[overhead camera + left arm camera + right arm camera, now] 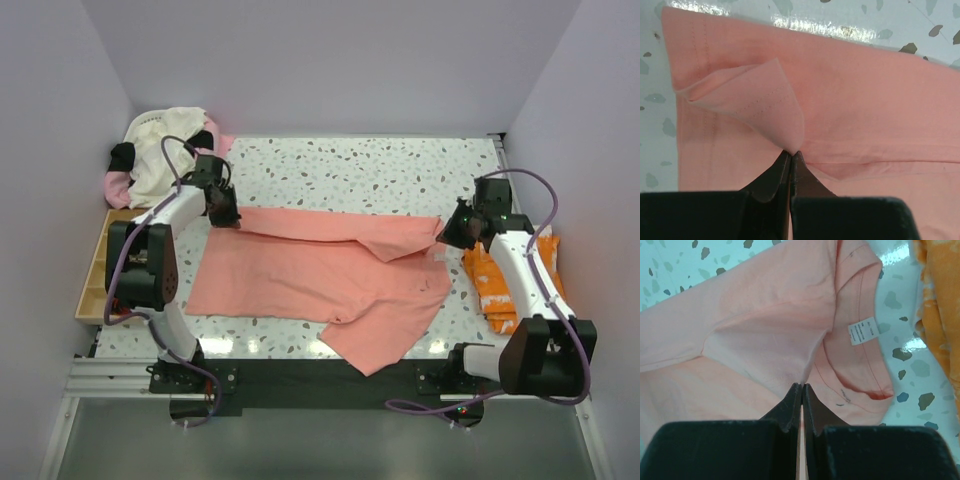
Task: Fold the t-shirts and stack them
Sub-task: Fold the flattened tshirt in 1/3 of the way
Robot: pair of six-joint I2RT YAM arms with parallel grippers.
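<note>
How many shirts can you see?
2 clearly: the salmon-pink shirt spread in the middle, and the orange shirt folded at the right side. The heap of cloth at the back left likely hides more, too bunched to count.

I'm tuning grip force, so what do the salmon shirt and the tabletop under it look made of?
The salmon-pink t-shirt looks like soft, matte knit cloth, probably cotton: it creases, drapes, and shows stitched hems where the left gripper pinches it. The tabletop looks hard and glossy, speckled like terrazzo or printed laminate; bright glare reflects off it.
</note>
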